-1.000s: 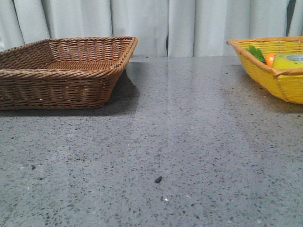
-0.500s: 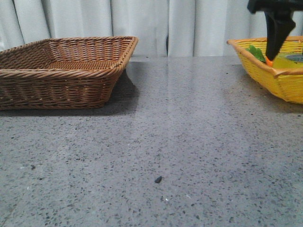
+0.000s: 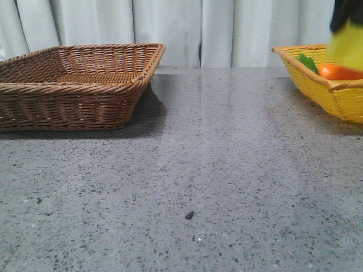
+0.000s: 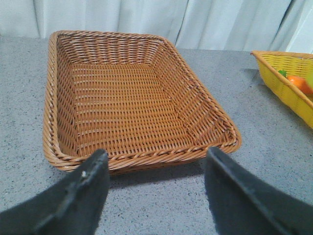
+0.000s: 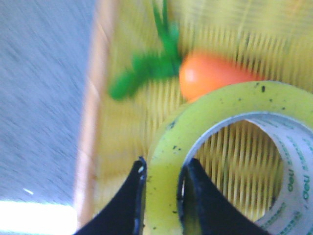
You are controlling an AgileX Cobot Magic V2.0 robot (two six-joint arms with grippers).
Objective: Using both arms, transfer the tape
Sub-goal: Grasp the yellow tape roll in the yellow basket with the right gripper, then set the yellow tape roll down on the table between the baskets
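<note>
The tape [image 5: 215, 105] is a glossy yellow roll with a white core and green print. My right gripper [image 5: 161, 169] is shut on its wall, one finger outside and one inside the hole, and holds it above the yellow basket [image 5: 127, 127]. In the front view the tape [image 3: 349, 45] shows as a yellow blur at the top right, above the yellow basket [image 3: 317, 85], under the dark gripper. My left gripper [image 4: 156, 161] is open and empty, just in front of the brown wicker basket [image 4: 122, 152].
An orange carrot-like toy [image 5: 215, 73] with green leaves [image 5: 146, 68] lies in the yellow basket; it also shows in the front view [image 3: 337, 72]. The brown wicker basket [image 3: 74, 90] stands at the back left. A small dark speck [image 3: 189, 215] lies on the grey table.
The right gripper has closed on the tape and lifted it out of the yellow basket, uncovering the orange toy. The left arm has not visibly moved.
</note>
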